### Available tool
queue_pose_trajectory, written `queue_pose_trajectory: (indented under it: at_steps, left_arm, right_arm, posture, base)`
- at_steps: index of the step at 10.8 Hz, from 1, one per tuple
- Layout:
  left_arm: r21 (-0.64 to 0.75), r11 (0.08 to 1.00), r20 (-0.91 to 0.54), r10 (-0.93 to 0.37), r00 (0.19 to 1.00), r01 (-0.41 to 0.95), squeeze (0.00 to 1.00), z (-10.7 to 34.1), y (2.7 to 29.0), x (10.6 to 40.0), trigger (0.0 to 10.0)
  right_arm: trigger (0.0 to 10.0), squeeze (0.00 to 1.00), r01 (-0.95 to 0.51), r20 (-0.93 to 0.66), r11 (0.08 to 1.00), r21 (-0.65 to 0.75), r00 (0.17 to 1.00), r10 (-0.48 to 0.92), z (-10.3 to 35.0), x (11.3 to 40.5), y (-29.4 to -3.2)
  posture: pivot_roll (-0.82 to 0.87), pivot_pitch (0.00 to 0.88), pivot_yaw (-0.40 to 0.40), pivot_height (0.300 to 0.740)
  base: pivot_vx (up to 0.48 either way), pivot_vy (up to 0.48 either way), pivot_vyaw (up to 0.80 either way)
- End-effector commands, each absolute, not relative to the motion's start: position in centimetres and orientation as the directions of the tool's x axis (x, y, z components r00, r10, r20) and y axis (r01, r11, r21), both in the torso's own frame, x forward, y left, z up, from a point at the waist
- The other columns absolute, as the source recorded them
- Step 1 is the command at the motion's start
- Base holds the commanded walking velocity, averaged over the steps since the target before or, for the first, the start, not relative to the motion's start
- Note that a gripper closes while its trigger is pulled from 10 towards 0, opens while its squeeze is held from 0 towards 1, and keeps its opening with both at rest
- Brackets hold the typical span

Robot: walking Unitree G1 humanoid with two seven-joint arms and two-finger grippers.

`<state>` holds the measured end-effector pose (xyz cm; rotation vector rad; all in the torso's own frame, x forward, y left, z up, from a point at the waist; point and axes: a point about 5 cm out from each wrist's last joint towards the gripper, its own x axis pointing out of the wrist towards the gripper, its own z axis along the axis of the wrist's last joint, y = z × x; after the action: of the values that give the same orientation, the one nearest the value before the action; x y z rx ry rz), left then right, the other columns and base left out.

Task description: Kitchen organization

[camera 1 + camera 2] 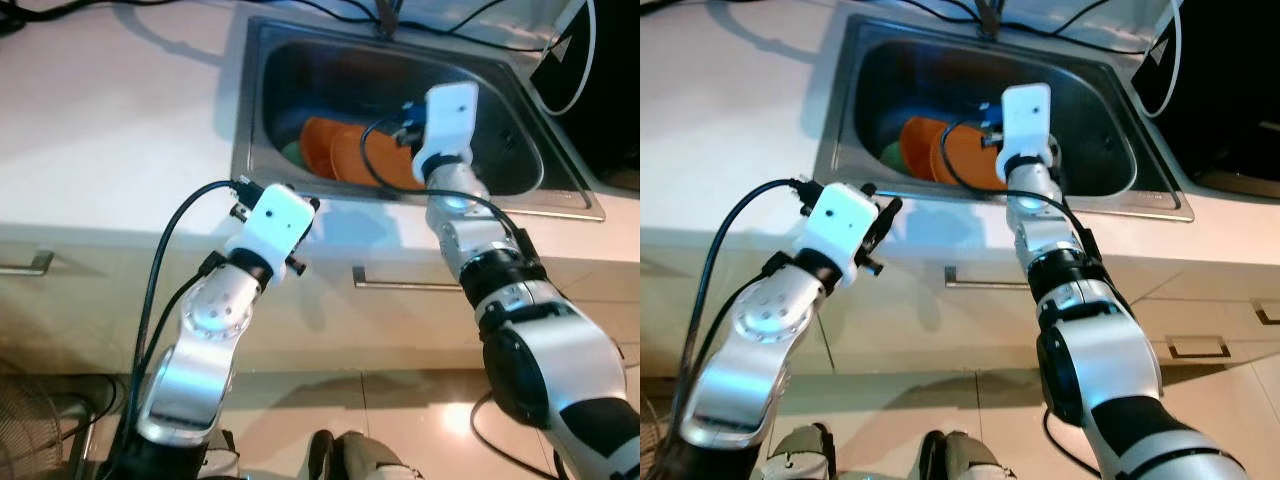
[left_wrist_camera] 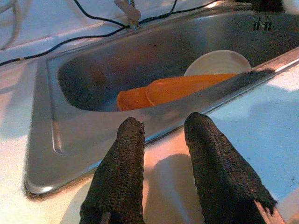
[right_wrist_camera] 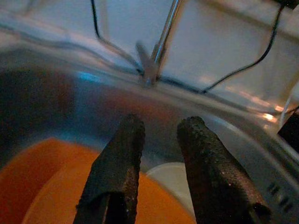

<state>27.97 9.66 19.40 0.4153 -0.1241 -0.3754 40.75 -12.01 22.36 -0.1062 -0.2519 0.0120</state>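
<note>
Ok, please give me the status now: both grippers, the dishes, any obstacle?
Right gripper open, empty, over the orange plates in the sink. Left gripper open, empty, at the sink's front rim. White bowl beside the plates. No obstacle seen.

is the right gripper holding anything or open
Open and empty: the right gripper hovers over the orange plates in the sink, its two fingers apart with nothing between them.

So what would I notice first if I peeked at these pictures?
Probably the bright orange plates lying in the steel sink, with a white bowl beside them. The right gripper hangs open just above those plates, while the left gripper waits open over the white counter at the sink's front edge.
</note>
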Motion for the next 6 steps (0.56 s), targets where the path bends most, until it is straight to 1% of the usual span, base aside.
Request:
queue_pose_trajectory:
  at_steps: [1, 3, 4, 6]
  left_arm:
    - [0.411, 0.870, 0.107, -0.343, 0.933, 0.272, 0.00, 20.5, 9.9, 29.0, 10.0]
    - [0.423, 0.877, 0.155, -0.319, 0.935, 0.229, 0.00, 21.5, 10.3, 30.1, 10.0]
    - [0.431, 0.881, 0.185, -0.300, 0.936, 0.197, 0.00, 22.1, 10.7, 31.2, 10.0]
    - [0.438, 0.883, 0.215, -0.286, 0.934, 0.170, 0.00, 22.6, 10.7, 32.1, 10.0]
  right_arm:
    - [10.0, 0.00, 0.056, 0.306, 0.998, -0.038, 0.951, -0.042, 23.1, 40.3, -13.7]
    - [10.0, 0.00, 0.090, 0.347, 0.996, 0.028, 0.933, -0.094, 23.4, 39.4, -14.2]
    - [10.0, 0.00, 0.116, 0.355, 0.991, 0.061, 0.926, -0.130, 23.2, 38.8, -14.3]
    - [10.0, 0.00, 0.157, 0.300, 0.979, 0.126, 0.935, -0.189, 21.1, 37.6, -14.5]
  posture:
    - [0.05, 0.122, -0.171, 0.719]
    - [0.05, 0.082, -0.129, 0.719]
    - [0.04, 0.055, -0.101, 0.719]
    - [0.04, 0.015, -0.067, 0.719]
  base:
    - [0.000, 0.000, 0.00]
    - [0.000, 0.000, 0.00]
    - [0.000, 0.000, 0.00]
    - [0.000, 0.000, 0.00]
